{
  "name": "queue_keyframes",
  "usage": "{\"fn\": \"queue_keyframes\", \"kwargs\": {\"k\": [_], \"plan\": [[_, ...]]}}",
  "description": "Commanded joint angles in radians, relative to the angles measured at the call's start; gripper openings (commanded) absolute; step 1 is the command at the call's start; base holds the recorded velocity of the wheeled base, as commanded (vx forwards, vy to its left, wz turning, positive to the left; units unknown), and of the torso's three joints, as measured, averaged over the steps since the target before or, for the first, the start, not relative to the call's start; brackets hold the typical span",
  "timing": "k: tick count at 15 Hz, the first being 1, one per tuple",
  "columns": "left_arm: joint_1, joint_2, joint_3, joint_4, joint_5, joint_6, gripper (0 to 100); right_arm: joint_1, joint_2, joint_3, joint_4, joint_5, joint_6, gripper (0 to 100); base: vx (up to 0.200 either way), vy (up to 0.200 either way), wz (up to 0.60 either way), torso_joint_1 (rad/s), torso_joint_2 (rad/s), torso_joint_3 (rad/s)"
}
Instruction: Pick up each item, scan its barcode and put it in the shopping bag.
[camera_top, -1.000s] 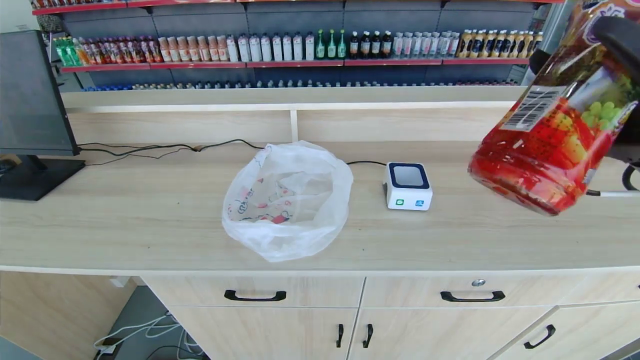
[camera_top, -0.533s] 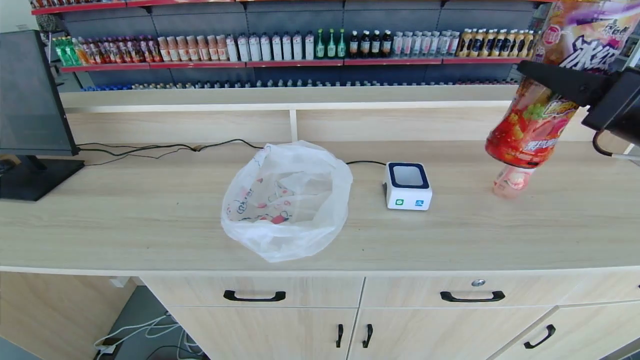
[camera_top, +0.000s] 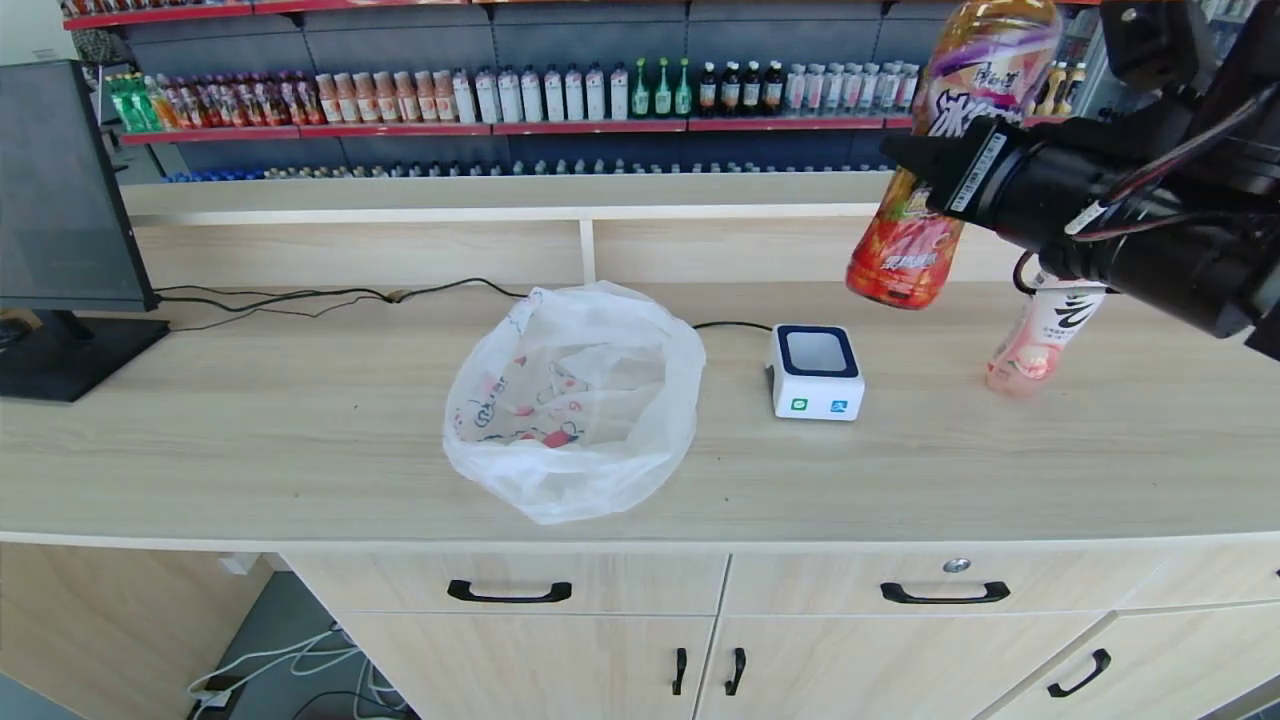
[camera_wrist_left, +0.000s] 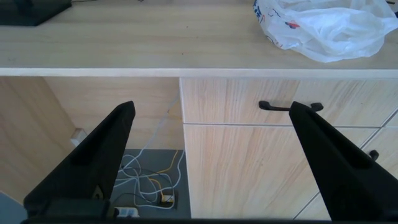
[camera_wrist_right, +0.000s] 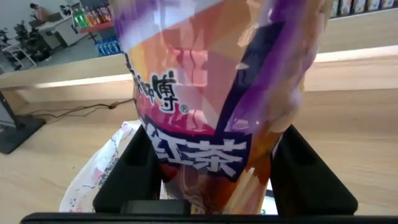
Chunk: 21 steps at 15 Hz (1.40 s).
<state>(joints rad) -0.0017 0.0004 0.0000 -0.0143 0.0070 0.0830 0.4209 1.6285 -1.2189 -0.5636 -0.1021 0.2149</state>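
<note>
Tea bottle (camera_top: 910, 250) first. A second ago it hung far out to the right of the scanner (camera_top: 815, 370), tipped over with its barcode patch turned up toward my head. Half a second ago it had swung upright but was still well out to the right. Now I have carried it in, and it hangs in the air above the scanner and just to its right, base down and leaning a little.

I judge the pick-up done and the scanning step begun. The barcode has yet to come over the scanner's dark window, and I cannot tell which way it faces now.

My right claw (camera_top: 925, 165) pinches the bottle round its middle. In the wrist view it (camera_wrist_right: 211, 174) has one finger on each side of the label (camera_wrist_right: 205, 93). The base hangs below my grip and the neck rises above it.

Left of the scanner, the shopping bag (camera_top: 575, 400) lies open on the counter (camera_top: 300, 440). To the scanner's right a pink bottle (camera_top: 1040, 340) stands on the counter, partly behind my right arm, and it probably goes next.

My left claw (camera_wrist_left: 211, 109) is spread wide and holds nothing. It hangs low before the drawers (camera_wrist_left: 249, 99), well apart from the scanner, on the bag's side.
</note>
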Motion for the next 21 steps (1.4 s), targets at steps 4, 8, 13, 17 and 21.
{"fn": "queue_keyframes", "kwargs": {"k": [4, 8, 13, 17, 21], "plan": [[0.000, 0.000, 0.000, 0.000, 0.001, -0.002, 100, -0.030, 0.254, -0.237, 0.117, -0.057, 0.072, 0, 0.000, 0.000, 0.00, 0.000, 0.00, 0.000], [0.002, 0.000, 0.000, 0.000, 0.002, -0.026, 100, -0.050, 0.244, -0.304, 0.406, -0.039, 0.250, 0, 0.000, 0.000, 0.00, 0.000, 0.00, 0.000], [0.000, 0.000, 0.000, 0.000, 0.002, -0.025, 100, -0.062, 0.301, -0.343, 0.499, 0.065, 0.245, 0, 0.000, 0.000, 0.00, 0.000, 0.00, 0.000], [0.002, 0.000, 0.000, 0.000, 0.002, -0.025, 100, -0.100, 0.386, -0.425, 0.539, 0.117, 0.235, 0, 0.000, 0.000, 0.00, 0.000, 0.00, 0.000], [0.002, 0.000, 0.000, 0.000, 0.002, -0.025, 100, -0.160, 0.430, -0.475, 0.590, 0.159, 0.192, 0, 0.000, 0.000, 0.00, 0.000, 0.00, 0.000]]}}
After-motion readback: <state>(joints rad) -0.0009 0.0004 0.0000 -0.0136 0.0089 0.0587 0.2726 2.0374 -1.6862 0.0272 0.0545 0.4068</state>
